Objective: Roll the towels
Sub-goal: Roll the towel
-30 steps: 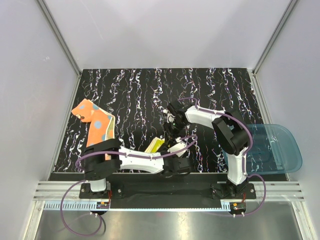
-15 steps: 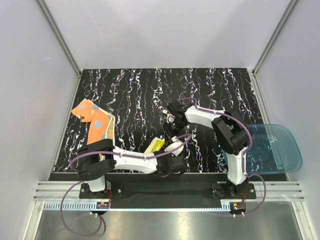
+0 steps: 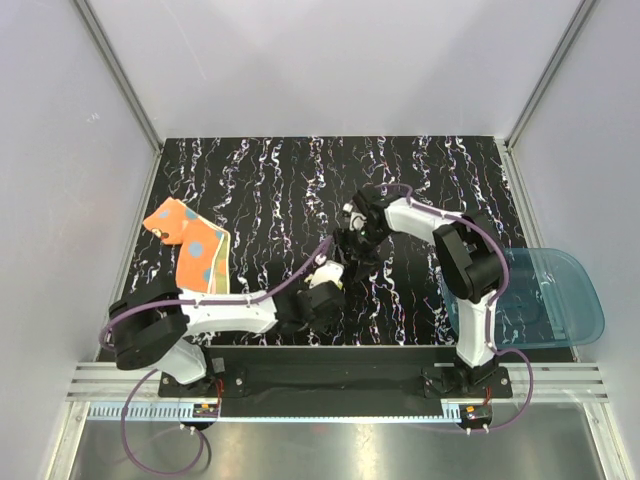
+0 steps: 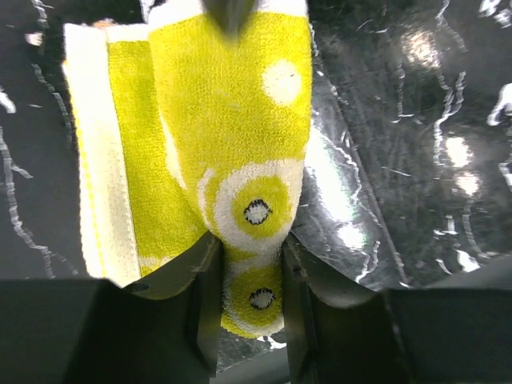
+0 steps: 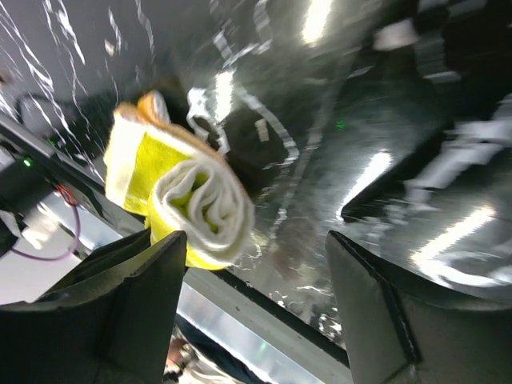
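The left fingers (image 4: 244, 296) pinch the end of the yellow towel (image 4: 232, 152), which is partly wound into a roll; the right wrist view shows its spiral end. The right fingers (image 5: 256, 300) stand spread wide, apart from the roll and holding nothing. Near the counter's (image 3: 420, 170) front middle, between the two arms, the yellow one looks only partly rolled. The orange towel (image 3: 196, 250) lies by the left edge, loosely folded and unrolled, so more than half the job remains. A blue tray (image 3: 560, 295) sits off to the right.
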